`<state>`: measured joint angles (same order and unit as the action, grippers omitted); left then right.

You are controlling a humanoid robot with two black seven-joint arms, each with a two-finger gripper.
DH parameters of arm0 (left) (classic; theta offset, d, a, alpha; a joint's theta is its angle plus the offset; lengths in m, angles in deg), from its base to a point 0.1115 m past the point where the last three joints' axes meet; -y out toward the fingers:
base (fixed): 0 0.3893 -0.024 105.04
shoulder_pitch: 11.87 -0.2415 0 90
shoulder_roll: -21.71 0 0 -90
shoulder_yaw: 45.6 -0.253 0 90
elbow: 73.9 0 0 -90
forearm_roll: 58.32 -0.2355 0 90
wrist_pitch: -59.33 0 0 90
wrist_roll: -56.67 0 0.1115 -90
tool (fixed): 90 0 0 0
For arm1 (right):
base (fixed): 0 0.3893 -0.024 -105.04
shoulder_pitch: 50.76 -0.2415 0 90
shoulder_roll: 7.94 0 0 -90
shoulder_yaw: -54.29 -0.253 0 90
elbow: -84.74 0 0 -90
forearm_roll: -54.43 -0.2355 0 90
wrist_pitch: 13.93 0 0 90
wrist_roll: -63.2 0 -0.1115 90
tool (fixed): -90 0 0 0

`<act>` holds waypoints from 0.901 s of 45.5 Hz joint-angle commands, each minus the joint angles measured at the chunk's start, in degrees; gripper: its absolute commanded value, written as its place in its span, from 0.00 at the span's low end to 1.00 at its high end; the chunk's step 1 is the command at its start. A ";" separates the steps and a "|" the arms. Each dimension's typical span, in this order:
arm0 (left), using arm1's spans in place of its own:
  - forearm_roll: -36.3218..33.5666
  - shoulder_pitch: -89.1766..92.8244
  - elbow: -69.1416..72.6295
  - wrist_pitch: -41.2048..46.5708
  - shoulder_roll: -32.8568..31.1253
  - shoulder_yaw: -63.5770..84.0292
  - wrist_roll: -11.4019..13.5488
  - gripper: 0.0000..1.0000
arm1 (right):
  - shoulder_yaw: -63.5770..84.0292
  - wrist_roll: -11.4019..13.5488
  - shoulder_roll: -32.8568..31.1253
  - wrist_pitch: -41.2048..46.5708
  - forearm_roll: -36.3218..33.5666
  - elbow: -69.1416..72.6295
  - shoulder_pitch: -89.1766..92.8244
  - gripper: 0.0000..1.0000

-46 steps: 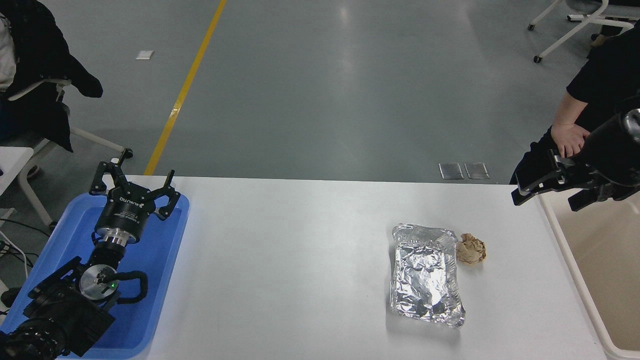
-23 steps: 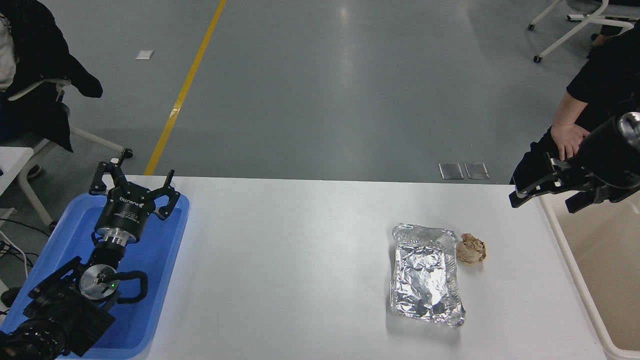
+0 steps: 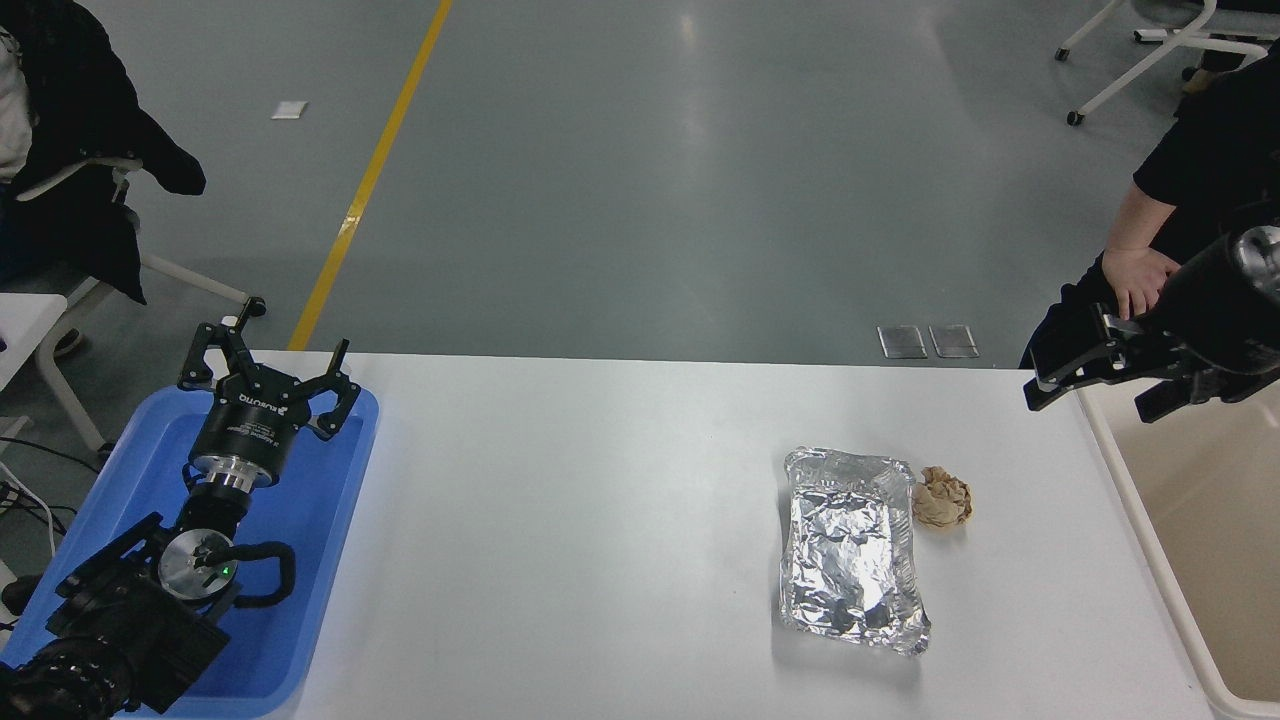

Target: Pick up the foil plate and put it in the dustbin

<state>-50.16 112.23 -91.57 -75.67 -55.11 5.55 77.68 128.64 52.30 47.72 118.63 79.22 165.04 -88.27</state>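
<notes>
The foil plate [image 3: 852, 552] is lying flat on the white table [image 3: 600, 520] in the lower right of the frame, its long side running up and down the picture. A crumpled brown paper ball [image 3: 941, 498] is sitting just beside its upper right corner. The dustbin [image 3: 1190, 520] is filling the lower right edge of the frame, its cream rim running alongside the table's right end. The right gripper [image 3: 1095, 385] is hanging at the right edge above that rim, well apart from the plate, its fingers spread with nothing between them. The left gripper [image 3: 268, 362] is resting over the blue tray [image 3: 330, 520] at the lower left, its fingers splayed wide. A person's hand [image 3: 1135, 282] is showing behind the right arm.
</notes>
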 commanded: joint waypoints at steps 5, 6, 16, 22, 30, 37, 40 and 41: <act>-0.08 0.00 0.00 0.00 0.00 0.00 0.00 1.00 | 0.79 -0.09 0.07 -0.02 -0.61 -3.22 2.79 1.00; -0.08 0.00 0.00 0.00 0.00 0.00 0.00 1.00 | 0.79 -0.09 0.15 -0.02 -0.61 -3.57 2.96 1.00; -0.08 0.00 0.00 0.00 0.00 0.00 0.00 1.00 | 1.58 -0.17 -0.02 -0.02 -0.61 -5.51 4.98 1.00; -0.08 0.00 0.00 0.00 -0.09 0.00 0.00 1.00 | 1.23 -0.35 -0.11 -0.02 -0.70 -5.59 5.69 1.00; -0.08 0.00 0.00 0.00 0.00 0.00 0.00 1.00 | -0.35 -0.35 -0.02 -0.11 -0.61 -5.51 8.24 1.00; -0.08 0.00 0.00 0.00 0.00 0.00 0.00 1.00 | -3.25 -0.26 -0.02 -1.51 -0.61 -5.51 9.64 1.00; -0.08 0.00 0.00 0.00 0.00 0.00 0.00 1.00 | -4.13 -0.26 0.07 -2.83 -0.53 -5.51 10.17 1.00; -0.08 0.00 0.00 0.00 0.00 0.00 0.00 1.00 | -4.39 -0.26 0.15 -3.27 -0.53 -5.51 10.35 1.00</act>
<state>-50.23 112.22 -91.57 -75.67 -55.13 5.55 77.68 127.20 51.98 47.68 117.85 78.58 159.66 -80.12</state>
